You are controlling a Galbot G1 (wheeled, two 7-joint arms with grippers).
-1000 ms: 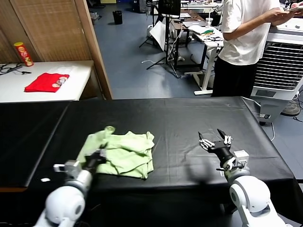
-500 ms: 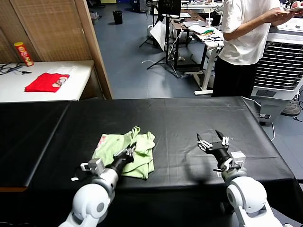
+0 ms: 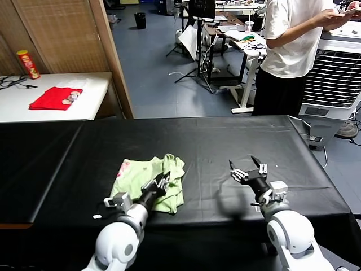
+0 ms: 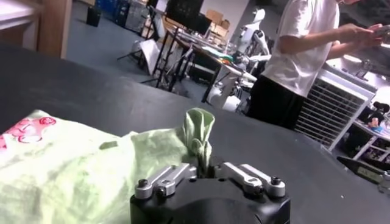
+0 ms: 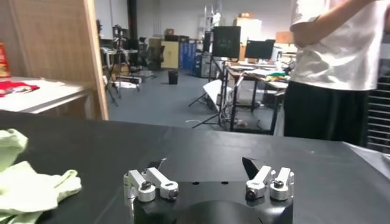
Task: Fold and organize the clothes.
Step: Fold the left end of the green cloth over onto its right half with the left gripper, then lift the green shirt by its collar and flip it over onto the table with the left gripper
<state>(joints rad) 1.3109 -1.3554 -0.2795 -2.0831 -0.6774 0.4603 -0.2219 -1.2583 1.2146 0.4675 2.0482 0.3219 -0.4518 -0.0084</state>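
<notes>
Here the left gripper (image 3: 159,182), fingers loosened, touches the bunched T-shirt (image 3: 135,175); the right gripper (image 3: 247,169) hovers wide open, empty.

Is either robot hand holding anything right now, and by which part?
The left gripper sits at a raised fold of the T-shirt; whether it grips it cannot be told. The right gripper holds nothing.

Beyond my black table (image 3: 225,141) lay a blue-grey floor (image 3: 158,68), a white side table (image 3: 84,107) and cluttered desks (image 3: 242,39).
</notes>
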